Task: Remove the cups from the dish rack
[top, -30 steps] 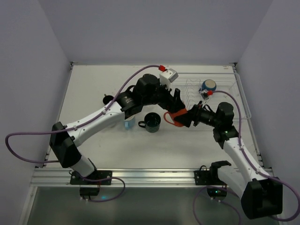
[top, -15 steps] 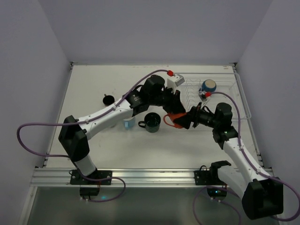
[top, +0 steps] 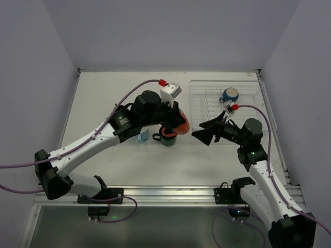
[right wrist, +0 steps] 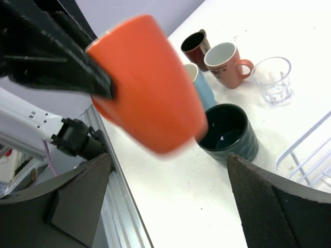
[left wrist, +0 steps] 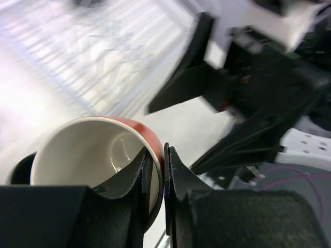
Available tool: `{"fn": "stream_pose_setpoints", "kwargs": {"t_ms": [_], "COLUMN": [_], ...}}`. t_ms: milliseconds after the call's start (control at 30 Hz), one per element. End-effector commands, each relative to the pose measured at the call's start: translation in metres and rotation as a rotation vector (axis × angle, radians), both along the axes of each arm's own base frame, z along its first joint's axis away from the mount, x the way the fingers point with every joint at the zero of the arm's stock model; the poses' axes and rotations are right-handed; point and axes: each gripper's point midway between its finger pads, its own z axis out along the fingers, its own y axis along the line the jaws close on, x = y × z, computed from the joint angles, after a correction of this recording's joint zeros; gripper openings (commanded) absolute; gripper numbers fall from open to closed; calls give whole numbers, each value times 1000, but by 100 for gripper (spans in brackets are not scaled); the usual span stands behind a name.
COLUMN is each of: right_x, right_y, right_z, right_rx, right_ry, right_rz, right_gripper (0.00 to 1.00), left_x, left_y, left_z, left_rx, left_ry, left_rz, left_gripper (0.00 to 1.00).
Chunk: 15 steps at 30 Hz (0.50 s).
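My left gripper [top: 175, 123] is shut on the rim of an orange cup [top: 180, 126] with a white inside [left wrist: 88, 155], one finger in and one out [left wrist: 164, 168]. It hangs just above the dark teal cup [top: 166, 139], left of the dish rack [top: 251, 93]. The right gripper [top: 202, 136] stands open and empty a short way right of the orange cup [right wrist: 150, 88], its fingers [right wrist: 77, 196] spread wide over the rack's near left corner. A dark blue cup [top: 230, 94] stands in the rack.
On the table beyond the orange cup sit the teal cup [right wrist: 227, 132], a light blue cup [right wrist: 200, 87], a salmon-pink cup [right wrist: 227, 64], a dark brown cup [right wrist: 195, 46] and a clear glass [right wrist: 274, 80]. A rack corner [right wrist: 305, 155] lies at the right.
The orange cup passed from the right gripper to the left one. The left jaws shut on its rim and carried it left; the right jaws opened and stayed about where they were.
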Motion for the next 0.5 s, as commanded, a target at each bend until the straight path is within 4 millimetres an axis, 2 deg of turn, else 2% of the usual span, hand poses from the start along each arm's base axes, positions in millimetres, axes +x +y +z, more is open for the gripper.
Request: {"fn": "stream_pose_setpoints", "kwargs": {"t_ms": [0, 67, 100, 133, 167, 233, 267, 300, 367, 400, 467], "right_x": [2, 1, 1, 2, 2, 2, 2, 1, 0, 0, 0], "right_y": [-5, -6, -6, -6, -6, -7, -6, -6, -6, -7, -8], "right_z": [4, 1, 1, 1, 1, 2, 3, 3, 5, 4, 4], "right_rx": [35, 33, 34, 34, 34, 37, 39, 40, 40, 39, 35], "right_ry": [24, 32, 31, 28, 28, 22, 16, 13, 6, 4, -3], "right_rz": [-40, -44, -48, -56, -56, -57, -56, -56, -54, -57, -66], "right_gripper": [97, 98, 99, 99, 99, 99, 99, 99, 99, 99, 99], "left_x": [21, 18, 12, 4, 4, -10, -11, -18, -21, -26, -24], "left_y": [80, 117, 134, 153, 170, 202, 213, 222, 228, 232, 232], "left_z": [4, -21, -19, -33, -37, -51, -54, -65, -79, -96, -109], "left_rx": [116, 240, 256, 327, 352, 413, 409, 420, 410, 429, 413], "left_ry": [-81, -49, -48, -17, -10, 18, 32, 49, 88, 111, 134], "left_rz": [291, 401, 443, 473, 553, 625, 685, 704, 753, 763, 800], "left_gripper": [0, 0, 0, 0, 0, 0, 0, 0, 0, 0, 0]}}
